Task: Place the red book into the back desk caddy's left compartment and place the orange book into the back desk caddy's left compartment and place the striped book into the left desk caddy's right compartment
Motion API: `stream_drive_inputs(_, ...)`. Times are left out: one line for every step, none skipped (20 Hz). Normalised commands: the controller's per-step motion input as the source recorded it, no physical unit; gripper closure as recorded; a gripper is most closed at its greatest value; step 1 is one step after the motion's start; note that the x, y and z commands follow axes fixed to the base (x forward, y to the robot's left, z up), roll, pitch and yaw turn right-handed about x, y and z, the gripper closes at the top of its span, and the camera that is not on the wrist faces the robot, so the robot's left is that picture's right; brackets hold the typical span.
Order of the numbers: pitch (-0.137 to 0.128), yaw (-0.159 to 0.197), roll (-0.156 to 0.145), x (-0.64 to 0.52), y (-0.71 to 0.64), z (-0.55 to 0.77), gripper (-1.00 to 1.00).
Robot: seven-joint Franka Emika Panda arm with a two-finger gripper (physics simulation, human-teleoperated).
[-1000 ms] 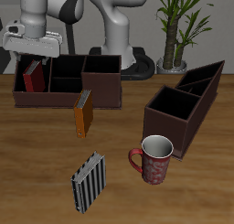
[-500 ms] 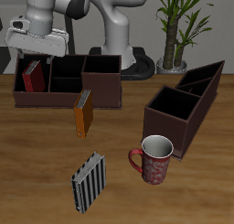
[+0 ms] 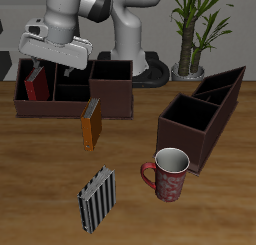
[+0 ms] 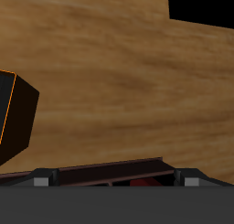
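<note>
Red book [image 3: 37, 84], orange book [image 3: 91, 123] — striped book [image 3: 97, 199] black-and-grey.

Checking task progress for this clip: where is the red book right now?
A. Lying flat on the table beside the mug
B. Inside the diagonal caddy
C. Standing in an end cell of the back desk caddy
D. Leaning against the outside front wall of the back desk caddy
C: the red book stands inside an end cell of the back desk caddy; the book standing outside that caddy's front is the orange book.
</note>
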Motion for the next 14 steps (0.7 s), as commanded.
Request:
stream_drive_inputs(-0.004, -0.050, 0.068, 0.37, 0.53, 0.24, -1.00)
stream_drive_inputs(-0.021, -0.066, -0.034, 0.37, 0.38, 0.22, -1.00)
stream_drive_inputs(-0.013, -0.045, 0.022, 0.39, 0.46, 0.18, -1.00)
stream_drive_inputs(-0.025, -0.047, -0.022, 0.39, 0.29, 0.11, -1.00)
stream_drive_inputs(0.002, -0.148, 0.004, 0.38, 0.36, 0.08, -1.00)
stream_drive_inputs(0.008, -0.139, -0.108, 0.64, 0.81, -0.02, -1.00)
stream_drive_inputs(-0.008, 0.011, 0.003, 0.20, 0.30, -0.01, -1.00)
stream_drive_inputs(-0.027, -0.007, -0.074, 0.25, 0.39, -0.08, -1.00)
stream_drive_inputs(0.000, 0.000, 0.000, 0.01, -0.03, 0.00, -1.00)
stream_drive_inputs(-0.008, 0.031, 0.142, 0.44, 0.62, -0.08, -1.00)
stream_drive_inputs(-0.052, -0.069, 0.037, 0.31, 0.49, 0.04, -1.00)
stream_drive_inputs(0.005, 0.039, 0.004, 0.35, 0.23, -0.02, -1.00)
stream_drive_inputs(-0.010, -0.114, 0.064, 0.28, 0.20, 0.01, -1.00)
stream_drive_inputs(-0.036, -0.009, -0.039, 0.31, 0.15, -0.02, -1.00)
